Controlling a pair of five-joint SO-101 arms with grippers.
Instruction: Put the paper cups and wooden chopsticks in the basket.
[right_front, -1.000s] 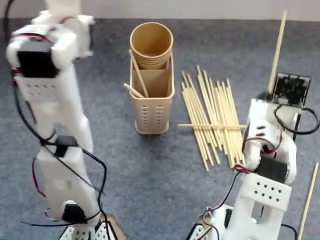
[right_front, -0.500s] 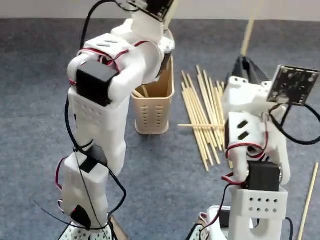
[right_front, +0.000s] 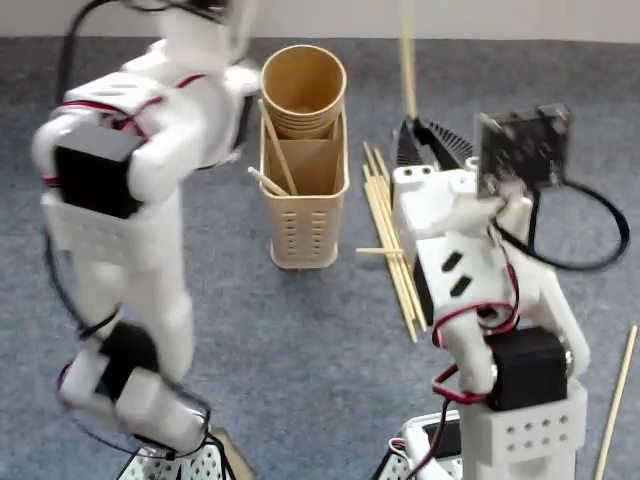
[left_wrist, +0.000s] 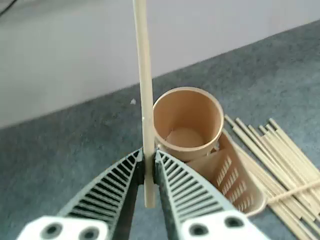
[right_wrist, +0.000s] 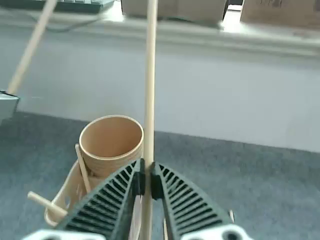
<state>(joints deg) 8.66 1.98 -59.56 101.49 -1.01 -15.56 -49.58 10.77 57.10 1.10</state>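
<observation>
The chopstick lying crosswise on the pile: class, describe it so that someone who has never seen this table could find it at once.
Start at the tan basket standing mid-table. Beside it lies a pile of wooden chopsticks, all running roughly the same way. The crosswise chopstick alone lies flat across them, one end pointing toward the basket.

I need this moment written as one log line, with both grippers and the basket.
left gripper: shut on chopstick | right gripper: shut on second chopstick | basket: paper cups, two chopsticks inside | chopstick pile: beside basket
</observation>
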